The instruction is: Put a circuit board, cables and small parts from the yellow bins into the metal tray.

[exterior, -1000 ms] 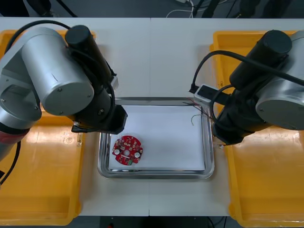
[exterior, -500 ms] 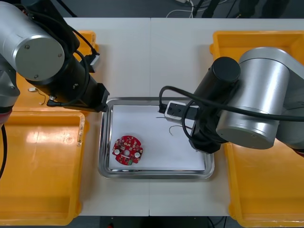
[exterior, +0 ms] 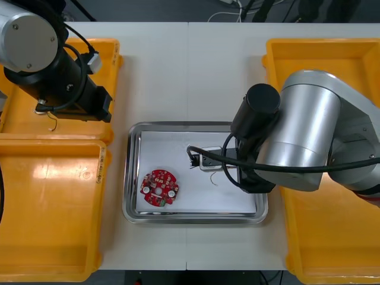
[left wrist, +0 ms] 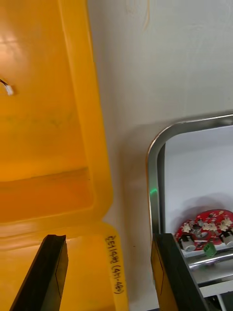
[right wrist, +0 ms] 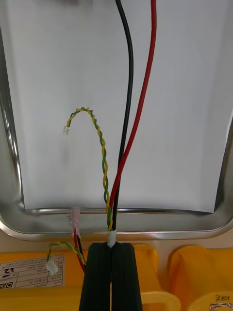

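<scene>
1. The circuit board lies flat on the white inside of the metal tray, near the corner towards the robot's left.
2. The cable bundle, made up of a black strand, a red strand and a green-and-yellow twisted pair, runs out over the tray's white inside, apart from the board.
3. The right tool is pinching that bundle partway along, its fingers pressed close on it at the tray's rim.
4. The left tool is spread wide with nothing between its fingers, over the rim of a yellow bin beside the tray's corner.
5. The tray rests on the bench between the bins.
</scene>
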